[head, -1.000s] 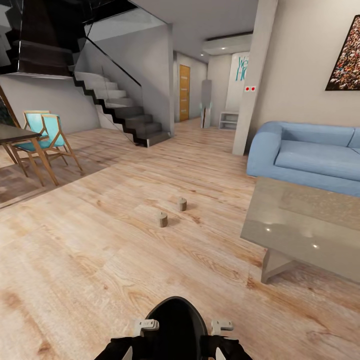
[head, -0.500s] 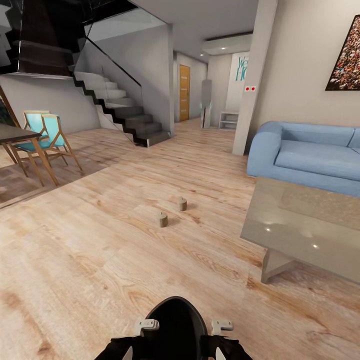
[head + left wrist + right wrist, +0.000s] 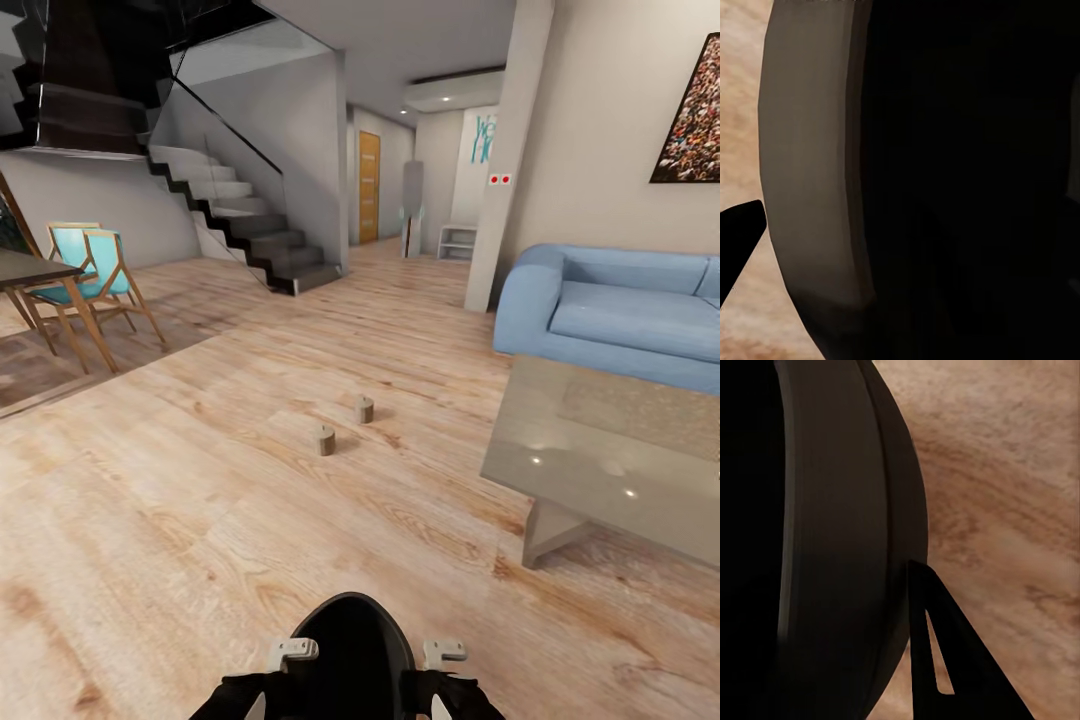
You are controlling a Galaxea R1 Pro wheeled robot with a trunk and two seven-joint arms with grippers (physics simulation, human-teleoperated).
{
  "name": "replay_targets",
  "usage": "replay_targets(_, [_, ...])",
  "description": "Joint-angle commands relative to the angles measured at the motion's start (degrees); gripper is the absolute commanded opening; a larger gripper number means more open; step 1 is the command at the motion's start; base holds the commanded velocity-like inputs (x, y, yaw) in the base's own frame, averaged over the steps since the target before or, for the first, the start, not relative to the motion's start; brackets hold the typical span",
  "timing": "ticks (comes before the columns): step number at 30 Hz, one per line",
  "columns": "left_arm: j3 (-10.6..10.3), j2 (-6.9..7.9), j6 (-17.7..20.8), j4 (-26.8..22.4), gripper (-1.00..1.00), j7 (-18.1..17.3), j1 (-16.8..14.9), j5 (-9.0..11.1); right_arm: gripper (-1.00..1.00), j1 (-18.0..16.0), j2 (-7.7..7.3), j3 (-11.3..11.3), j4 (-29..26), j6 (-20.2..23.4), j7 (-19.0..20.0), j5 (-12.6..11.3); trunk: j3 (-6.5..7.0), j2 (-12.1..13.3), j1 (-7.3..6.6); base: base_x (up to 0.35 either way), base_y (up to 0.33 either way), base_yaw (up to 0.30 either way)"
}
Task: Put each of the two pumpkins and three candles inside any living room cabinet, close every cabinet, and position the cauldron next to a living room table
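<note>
In the head view the black cauldron (image 3: 350,655) sits at 6 o'clock, held up between both arms, with the left end effector (image 3: 292,654) against its rim at about 9 o'clock and the right end effector (image 3: 443,653) against the rim at about 3 o'clock. Each shows a pale bracket touching the pot. From these pictures I cannot tell whether either end effector's fingers are spread or pinching the rim.

In the left wrist view the cauldron's wall (image 3: 817,172) bulks close, with one dark fingertip (image 3: 739,232) just beside it over the floor. In the right wrist view the rounded rim (image 3: 862,532) runs through the picture, and a dark finger (image 3: 945,652) lies touching its outer side.

Two candles stand upright on the wooden floor (image 3: 150,520) near 12 o'clock: the nearer candle (image 3: 325,439) and the farther candle (image 3: 365,408), close together but apart.

The glass-topped table (image 3: 560,470) stands at 2 o'clock, well apart from the cauldron. Behind it is a blue sofa (image 3: 620,315). At 10 o'clock are turquoise chairs (image 3: 95,275) by a dark dining table (image 3: 25,268), with a staircase (image 3: 240,225) beyond.
</note>
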Motion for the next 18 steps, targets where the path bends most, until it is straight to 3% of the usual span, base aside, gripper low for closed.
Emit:
replay_targets(1, [0.2,0.90,0.3,-0.2,-1.00,0.3,0.0,-1.0,-1.00,0.0,-0.08,0.6,-0.1,0.3,-0.5,-0.8,0.18,0.0,-0.04,0.000,0.000,0.000])
replay_targets(12, [0.2,0.81,0.4,-0.2,-1.00,0.4,0.0,-1.0,-1.00,0.0,-0.08,0.6,-0.1,0.2,-0.5,-0.8,2.62,0.1,-0.32,0.000,0.000,0.000])
replay_targets(18, [0.2,0.81,0.6,-0.1,-1.00,0.2,0.0,-1.1,-1.00,0.0,-0.08,0.6,-0.1,0.2,-0.5,-0.8,3.69,2.5,-1.64,0.000,0.000,0.000])
